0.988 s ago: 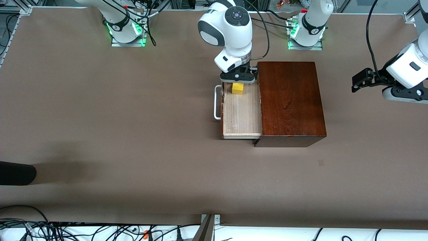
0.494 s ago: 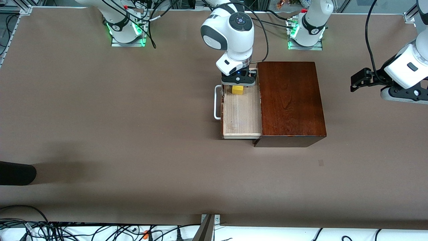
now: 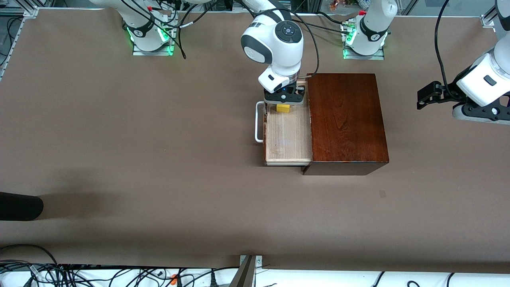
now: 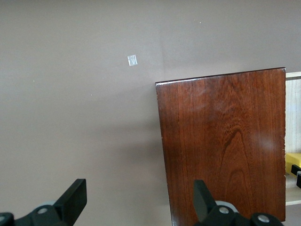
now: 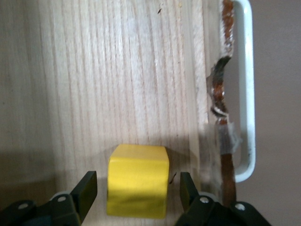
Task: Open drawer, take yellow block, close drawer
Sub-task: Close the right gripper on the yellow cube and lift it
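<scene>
The drawer (image 3: 287, 135) is pulled out of the dark mahogany box (image 3: 346, 119) toward the right arm's end of the table; its white handle (image 3: 258, 121) shows in the front view and in the right wrist view (image 5: 247, 84). The yellow block (image 3: 283, 108) sits on the drawer's pale wood floor (image 5: 117, 84) at the end farther from the front camera. My right gripper (image 3: 283, 99) is low over it, open, one finger on each side of the block (image 5: 137, 180) with a gap on both sides. My left gripper (image 3: 423, 97) waits open above the table past the box.
The mahogany box also fills part of the left wrist view (image 4: 225, 141). A dark object (image 3: 20, 205) lies at the table's edge at the right arm's end. A small pale mark (image 3: 382, 193) is on the brown table nearer the front camera than the box.
My right gripper has lowered into the drawer around the yellow block, hiding more of it. The left arm has barely shifted.
</scene>
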`<state>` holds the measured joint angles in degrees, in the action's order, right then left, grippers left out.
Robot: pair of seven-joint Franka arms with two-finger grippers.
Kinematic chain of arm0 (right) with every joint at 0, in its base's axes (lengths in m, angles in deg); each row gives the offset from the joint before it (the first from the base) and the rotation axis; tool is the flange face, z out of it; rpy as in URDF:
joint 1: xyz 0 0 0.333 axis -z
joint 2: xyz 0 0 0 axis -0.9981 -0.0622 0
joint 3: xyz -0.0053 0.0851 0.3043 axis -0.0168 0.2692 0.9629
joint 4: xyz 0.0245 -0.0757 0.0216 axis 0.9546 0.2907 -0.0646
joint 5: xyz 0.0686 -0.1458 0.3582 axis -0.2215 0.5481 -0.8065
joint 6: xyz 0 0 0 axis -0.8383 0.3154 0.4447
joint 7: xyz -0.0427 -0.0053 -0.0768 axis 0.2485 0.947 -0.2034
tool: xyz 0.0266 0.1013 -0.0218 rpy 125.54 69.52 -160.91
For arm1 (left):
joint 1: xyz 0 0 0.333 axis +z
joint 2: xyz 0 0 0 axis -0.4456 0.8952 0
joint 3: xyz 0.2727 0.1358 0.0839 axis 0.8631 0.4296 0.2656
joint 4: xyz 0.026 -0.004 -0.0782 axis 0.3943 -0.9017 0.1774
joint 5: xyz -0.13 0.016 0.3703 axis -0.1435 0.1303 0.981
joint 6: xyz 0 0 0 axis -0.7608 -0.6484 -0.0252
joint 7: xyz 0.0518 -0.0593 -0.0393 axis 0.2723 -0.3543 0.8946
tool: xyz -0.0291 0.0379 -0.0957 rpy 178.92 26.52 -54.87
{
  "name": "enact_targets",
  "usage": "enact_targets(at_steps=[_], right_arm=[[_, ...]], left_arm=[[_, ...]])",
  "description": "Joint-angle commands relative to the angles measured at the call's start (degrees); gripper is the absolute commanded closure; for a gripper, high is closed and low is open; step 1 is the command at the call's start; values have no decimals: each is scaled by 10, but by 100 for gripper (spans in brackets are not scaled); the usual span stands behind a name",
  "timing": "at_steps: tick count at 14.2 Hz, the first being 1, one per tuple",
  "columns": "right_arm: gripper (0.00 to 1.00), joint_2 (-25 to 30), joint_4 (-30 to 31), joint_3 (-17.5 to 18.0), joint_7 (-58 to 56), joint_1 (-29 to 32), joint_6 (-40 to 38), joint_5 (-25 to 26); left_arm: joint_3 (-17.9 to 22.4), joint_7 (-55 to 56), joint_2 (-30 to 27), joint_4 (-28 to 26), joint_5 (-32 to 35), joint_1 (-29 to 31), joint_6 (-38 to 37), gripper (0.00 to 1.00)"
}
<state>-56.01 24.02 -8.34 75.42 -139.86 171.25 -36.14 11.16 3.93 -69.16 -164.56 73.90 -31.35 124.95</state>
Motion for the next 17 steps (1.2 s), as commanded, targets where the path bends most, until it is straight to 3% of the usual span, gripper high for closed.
enact_targets(at_steps=[1, 3, 4, 6, 7, 8, 14, 17], right_arm=[[20, -15, -13, -6, 12, -13, -2, 13], [24, -18, -13, -6, 11, -13, -2, 18], [32, -20, -13, -6, 11, -13, -2, 24], [63, -20, -13, -6, 12, -13, -2, 23], [74, -17, -14, -6, 10, -12, -4, 22], [78, -16, -15, -6, 10, -12, -6, 20], [80, 48, -18, -7, 2, 4, -55, 12], [80, 103, -18, -8, -14, 49, -96, -41]], left_arm=[[0, -6, -14, -14, -11, 0, -2, 0], [0, -6, -13, -14, -11, 0, -2, 0], [0, -6, -13, -14, -11, 0, -2, 0], [0, -6, -13, -14, -11, 0, -2, 0], [0, -6, -13, -14, -11, 0, -2, 0], [0, -6, -13, -14, -11, 0, -2, 0], [0, -6, -13, -15, -11, 0, -3, 0], [0, -6, -13, -14, -11, -1, -3, 0]])
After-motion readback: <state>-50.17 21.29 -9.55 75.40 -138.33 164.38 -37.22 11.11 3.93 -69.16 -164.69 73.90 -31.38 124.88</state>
